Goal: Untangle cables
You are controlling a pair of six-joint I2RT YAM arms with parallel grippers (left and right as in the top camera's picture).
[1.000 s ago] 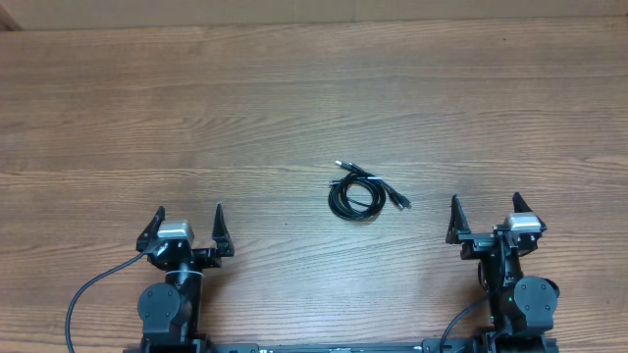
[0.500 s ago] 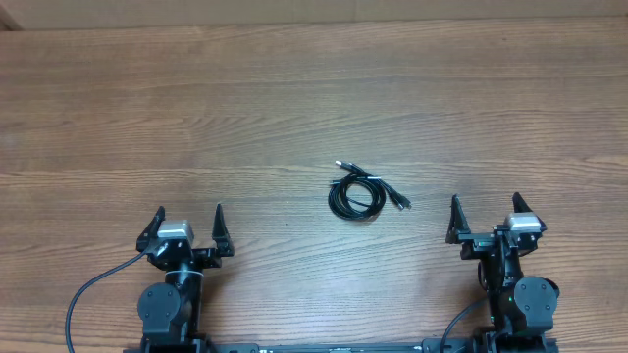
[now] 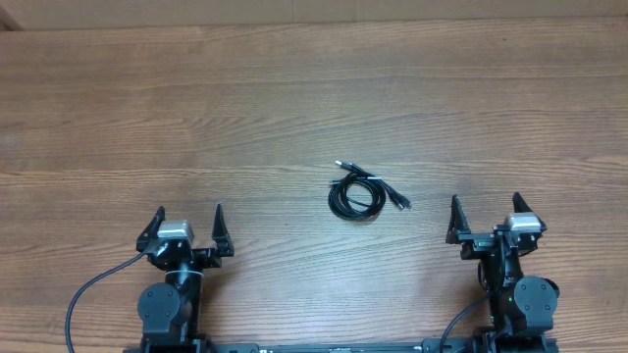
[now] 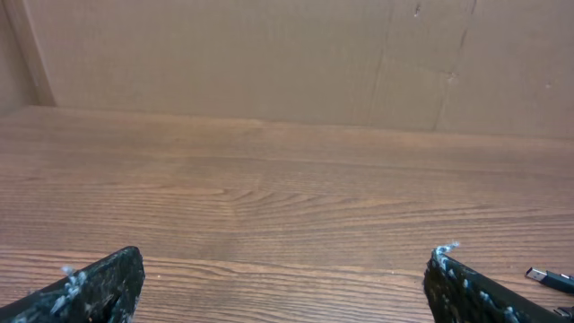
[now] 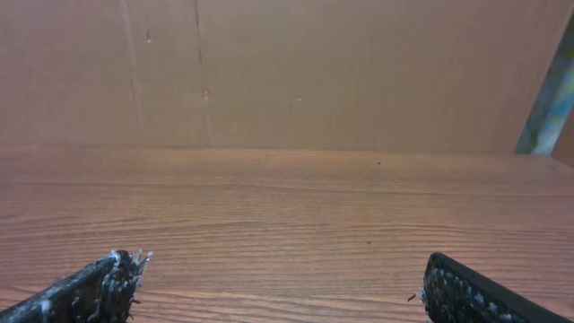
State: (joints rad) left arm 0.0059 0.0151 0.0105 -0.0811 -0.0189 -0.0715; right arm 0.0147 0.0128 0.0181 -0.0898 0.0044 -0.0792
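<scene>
The cables (image 3: 359, 192) lie as a small black coiled bundle with plug ends near the middle of the wooden table (image 3: 294, 98). One plug end shows at the right edge of the left wrist view (image 4: 549, 278). My left gripper (image 3: 188, 218) is open and empty at the front left, well left of the bundle; its fingertips (image 4: 285, 269) frame bare wood. My right gripper (image 3: 485, 208) is open and empty at the front right, right of the bundle; its fingertips (image 5: 282, 274) frame bare wood. The cables do not show in the right wrist view.
A brown cardboard wall (image 4: 269, 54) stands along the table's far edge and also shows in the right wrist view (image 5: 314, 72). A thin black wire (image 3: 88, 294) runs from the left gripper to the front edge.
</scene>
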